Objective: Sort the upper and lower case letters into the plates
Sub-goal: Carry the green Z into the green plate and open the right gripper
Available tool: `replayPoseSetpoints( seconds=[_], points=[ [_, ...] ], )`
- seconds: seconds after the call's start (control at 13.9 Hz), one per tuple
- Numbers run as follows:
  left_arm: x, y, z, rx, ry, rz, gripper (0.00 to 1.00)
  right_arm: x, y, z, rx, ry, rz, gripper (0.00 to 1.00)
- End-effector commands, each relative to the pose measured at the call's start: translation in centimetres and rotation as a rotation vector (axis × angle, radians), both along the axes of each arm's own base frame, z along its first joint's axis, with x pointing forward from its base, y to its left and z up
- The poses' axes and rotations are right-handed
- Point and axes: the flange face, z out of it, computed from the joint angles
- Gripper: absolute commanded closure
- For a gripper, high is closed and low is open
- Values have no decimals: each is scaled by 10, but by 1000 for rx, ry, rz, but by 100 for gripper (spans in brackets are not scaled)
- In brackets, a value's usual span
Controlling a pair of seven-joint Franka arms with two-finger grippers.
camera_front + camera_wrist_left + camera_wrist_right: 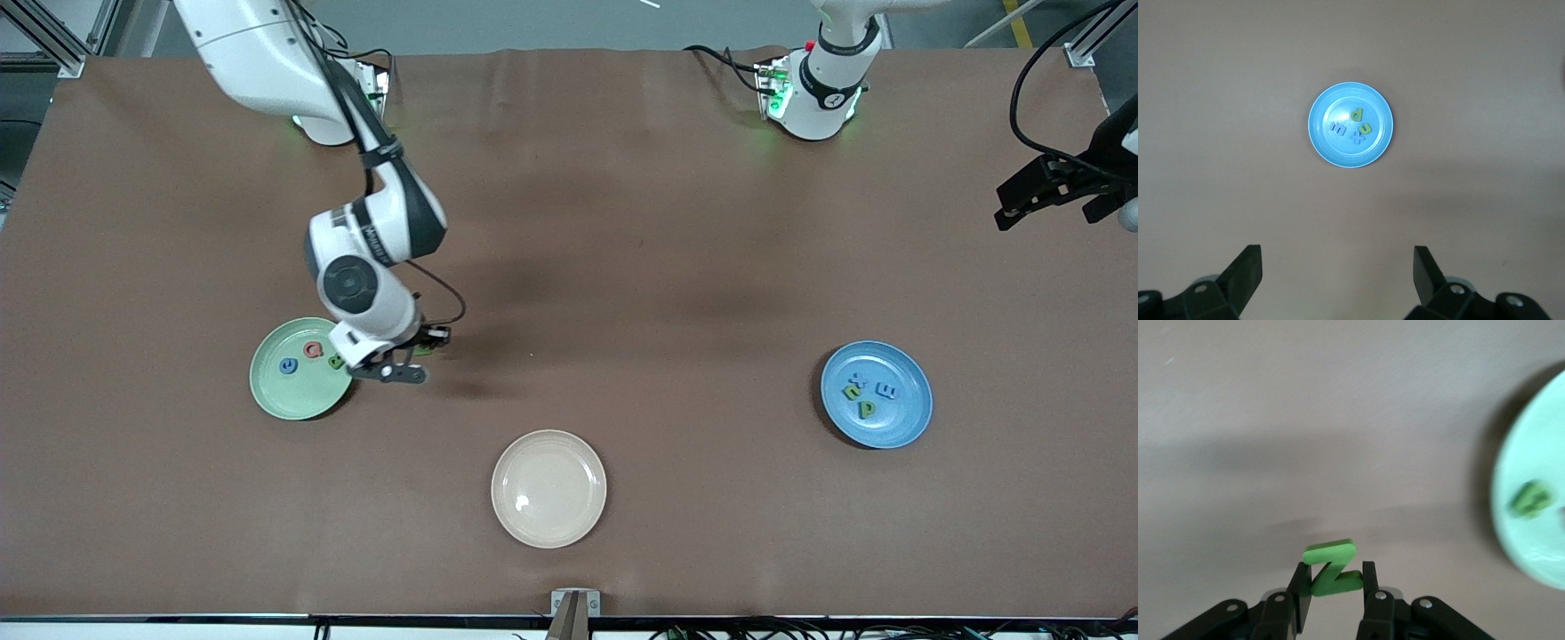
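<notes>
My right gripper (425, 345) is shut on a green letter Z (1331, 568) and holds it just above the table beside the pale green plate (293, 396); its fingers (1300, 587) pinch the letter's sides. That plate holds a blue letter (288, 365), a pinkish-red letter (312, 349) and a green letter (336, 361). The blue plate (898, 427) at the left arm's end holds several green and blue letters (1357, 115). My left gripper (1005, 206) is open and empty, high over the table's edge at that end; in its wrist view (1338, 267) the blue plate (1338, 150) lies well clear of it.
An empty cream-beige plate (548, 488) sits nearer the front camera, between the two coloured plates. The pale green plate's rim (1531, 547) with one green letter (1530, 499) shows in the right wrist view. Brown table cover lies all around.
</notes>
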Motion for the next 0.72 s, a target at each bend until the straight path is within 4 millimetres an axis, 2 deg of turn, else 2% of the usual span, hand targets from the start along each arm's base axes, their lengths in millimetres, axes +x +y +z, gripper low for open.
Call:
replayPoseSetpoints(
  seconds=[0.0,0.22,0.43,0.65],
  points=[
    [-9,1,5,-16,-6,-25,0,24,-51,22,30,21,51,100],
    [-8,2,5,-17,-7,-35,0,43,-120,20,53,11,111,100],
    [-6,2,6,-18,-15,-35,0,51,-165,15,62,-5,136,100],
    [-4,7,5,-18,-21,-28,0,54,-203,-6,67,-1,147,100]
  ],
)
